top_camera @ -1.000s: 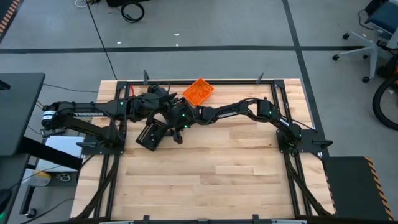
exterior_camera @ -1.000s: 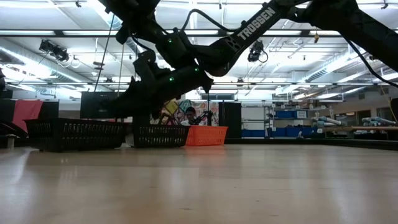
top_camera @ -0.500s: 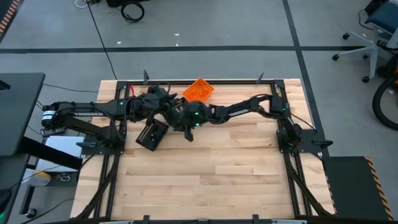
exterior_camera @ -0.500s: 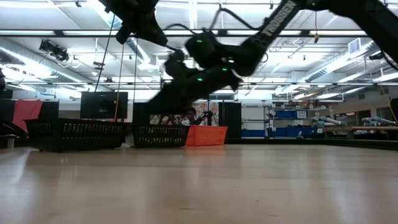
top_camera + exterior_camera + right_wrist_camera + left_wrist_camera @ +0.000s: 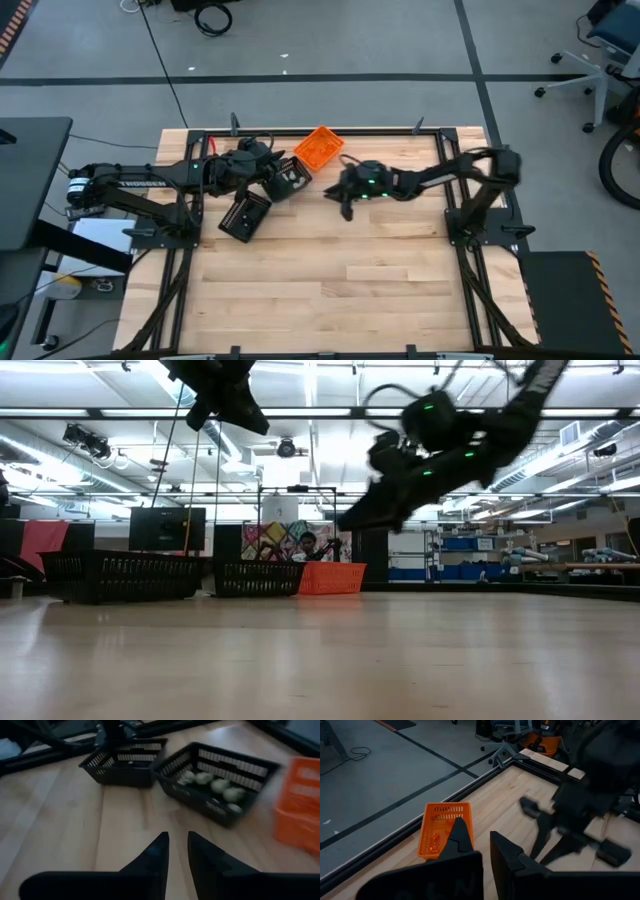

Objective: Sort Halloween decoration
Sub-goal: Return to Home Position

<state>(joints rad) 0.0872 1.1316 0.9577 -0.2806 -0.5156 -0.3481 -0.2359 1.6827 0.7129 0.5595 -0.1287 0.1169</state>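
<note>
Three trays stand near the table's far left: an orange tray (image 5: 320, 147) (image 5: 442, 832) with tiny orange trinkets (image 5: 434, 840) inside, a black tray (image 5: 291, 180) (image 5: 215, 775) holding whitish trinkets (image 5: 212, 784), and a second black tray (image 5: 245, 215) (image 5: 125, 762). My left gripper (image 5: 275, 166) (image 5: 477, 832) hangs above the black trays, fingers shut to a narrow slit with nothing seen between them. My right gripper (image 5: 345, 206) (image 5: 177, 837) (image 5: 347, 524) is in the air right of the trays, over bare wood. It is also shut to a slit and holds nothing I can see.
A black metal frame (image 5: 330, 131) runs along the table's edges, close behind the orange tray. Bare wood (image 5: 340, 290) spreads over the near half and right of the table. In the low view a person (image 5: 305, 544) shows in the room behind the trays.
My right gripper has drawn away from above the black trays toward the table's right edge and risen, its arm folding back toward its base. The black tray with whitish trinkets now shows uncovered. The trays have stayed in place.
</note>
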